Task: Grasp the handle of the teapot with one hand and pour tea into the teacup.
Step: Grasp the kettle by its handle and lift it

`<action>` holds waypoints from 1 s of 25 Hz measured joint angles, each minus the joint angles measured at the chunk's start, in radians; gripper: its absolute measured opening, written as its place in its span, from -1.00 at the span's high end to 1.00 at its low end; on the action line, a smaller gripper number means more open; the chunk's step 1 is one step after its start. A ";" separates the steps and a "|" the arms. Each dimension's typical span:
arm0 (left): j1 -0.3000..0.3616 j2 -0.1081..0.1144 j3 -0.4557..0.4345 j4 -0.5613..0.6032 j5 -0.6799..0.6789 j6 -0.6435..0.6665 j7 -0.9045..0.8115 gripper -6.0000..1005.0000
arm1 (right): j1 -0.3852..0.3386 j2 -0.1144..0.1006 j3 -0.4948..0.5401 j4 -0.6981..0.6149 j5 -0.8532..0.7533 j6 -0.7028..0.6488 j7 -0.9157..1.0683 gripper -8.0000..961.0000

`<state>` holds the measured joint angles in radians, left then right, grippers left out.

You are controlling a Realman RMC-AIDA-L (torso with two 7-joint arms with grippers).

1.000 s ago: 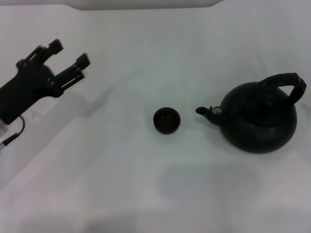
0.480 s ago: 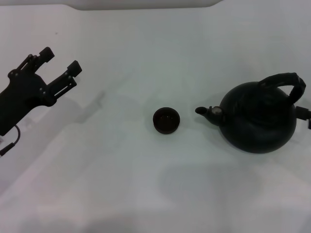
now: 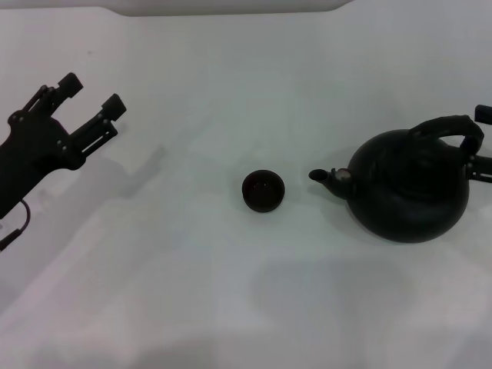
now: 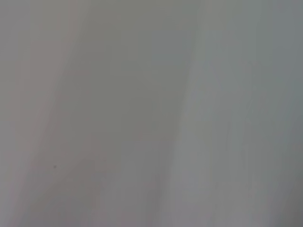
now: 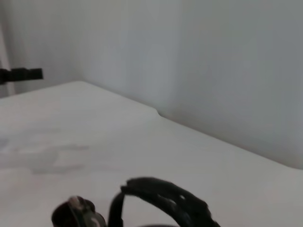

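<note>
Right tool (image 3: 483, 142) shows only at the head view's edge, just beside the teapot's (image 3: 409, 188) handle (image 3: 450, 127); it is wide open. Left tool (image 3: 91, 94) hangs spread, empty, well apart from the teacup (image 3: 264, 190). Right wrist view shows the handle (image 5: 165, 196) below: it should straddle the arch squarely before closing.

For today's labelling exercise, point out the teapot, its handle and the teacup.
teapot (image 3: 411, 196), head view, middle of its round body.
handle (image 3: 450, 127), head view, top of the arch.
teacup (image 3: 264, 191), head view, centre of the bowl.

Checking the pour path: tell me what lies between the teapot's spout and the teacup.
Nothing: in the head view only bare white table separates the teapot spout from the teacup.
</note>
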<state>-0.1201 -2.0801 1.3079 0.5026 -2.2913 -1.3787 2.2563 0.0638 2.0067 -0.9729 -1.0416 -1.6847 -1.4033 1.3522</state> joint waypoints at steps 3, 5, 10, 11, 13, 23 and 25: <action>0.002 0.000 -0.001 -0.006 -0.003 -0.001 0.000 -0.70 | 0.005 -0.001 -0.001 0.002 -0.027 0.022 -0.001 -0.80; -0.002 0.000 -0.002 -0.015 -0.003 -0.001 0.000 -0.70 | 0.012 0.001 -0.002 0.003 -0.061 0.034 -0.001 -0.80; -0.015 0.002 -0.002 -0.024 -0.004 0.004 0.000 -0.70 | 0.021 0.003 -0.006 0.001 -0.098 0.046 0.002 -0.61; -0.019 0.003 -0.003 -0.026 -0.004 0.008 -0.003 -0.70 | 0.021 0.004 -0.005 0.001 -0.098 0.047 0.002 -0.56; -0.021 0.003 -0.003 -0.027 -0.004 0.010 -0.004 -0.70 | 0.022 0.005 -0.001 0.002 -0.098 0.053 0.002 -0.50; -0.024 0.004 -0.003 -0.030 -0.004 0.013 -0.005 -0.70 | 0.021 0.007 -0.005 0.010 -0.064 0.087 -0.001 -0.21; -0.024 0.005 -0.003 -0.035 -0.004 0.014 -0.005 -0.70 | 0.022 0.007 -0.008 0.011 -0.059 0.087 -0.001 -0.09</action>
<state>-0.1442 -2.0754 1.3053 0.4681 -2.2948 -1.3651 2.2518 0.0861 2.0140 -0.9811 -1.0311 -1.7433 -1.3166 1.3514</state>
